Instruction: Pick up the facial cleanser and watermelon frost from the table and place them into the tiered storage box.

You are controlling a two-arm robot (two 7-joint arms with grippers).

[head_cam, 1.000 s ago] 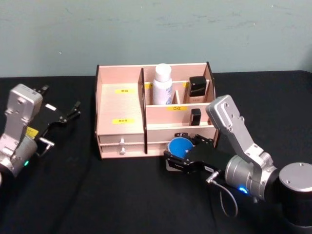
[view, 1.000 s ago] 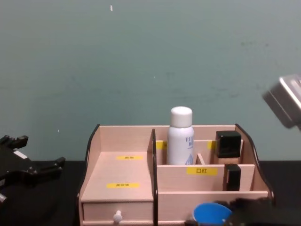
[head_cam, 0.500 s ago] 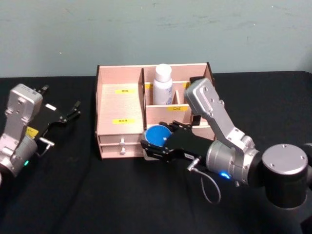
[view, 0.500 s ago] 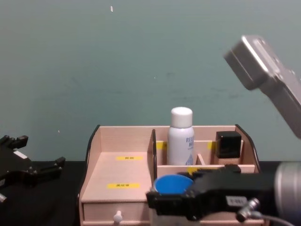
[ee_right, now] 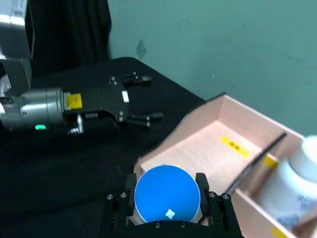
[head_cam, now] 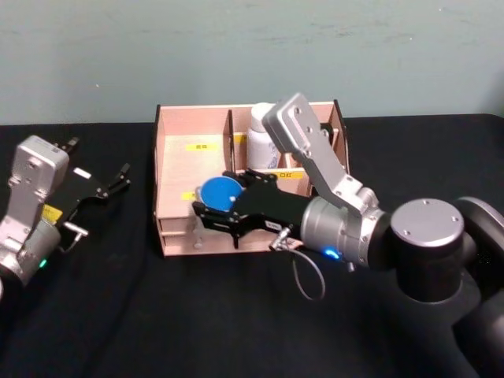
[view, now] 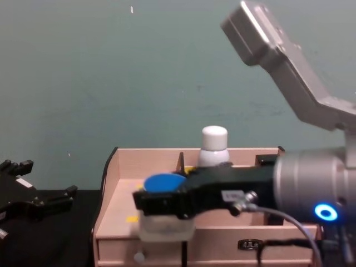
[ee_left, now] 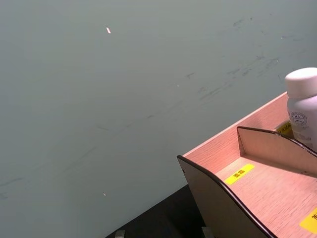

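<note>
Holding the watermelon frost [head_cam: 220, 191] between its two black fingers, the right gripper [head_cam: 218, 206] sits just left of centre in the head view, over the front edge of the tiered storage box [head_cam: 193, 169] and its wide left compartment. The fingers close on either side of the jar, whose blue lid faces up. In the chest view the jar [view: 164, 207] hangs low and centre-left, its pale body in front of the box's front wall [view: 117, 247]; it looks to be clear of the wood, though that is hard to judge from here. The right wrist view shows the blue lid [ee_right: 167, 193] at bottom centre, clamped by the gripper [ee_right: 167, 198], with the open left compartment [ee_right: 208, 139] beyond it.

The facial cleanser [head_cam: 261, 142] stands upright in a rear compartment of the box, near the top centre of the head view, partly behind the right arm. Its white cap [view: 214, 138] rises above the box's back wall in the chest view, and it appears at the right edge of the left wrist view [ee_left: 302, 106].

The left gripper [head_cam: 101, 186] rests at the left edge of the head view, over the black table [head_cam: 118, 315], well apart from the box, with its fingers spread and nothing between them.
</note>
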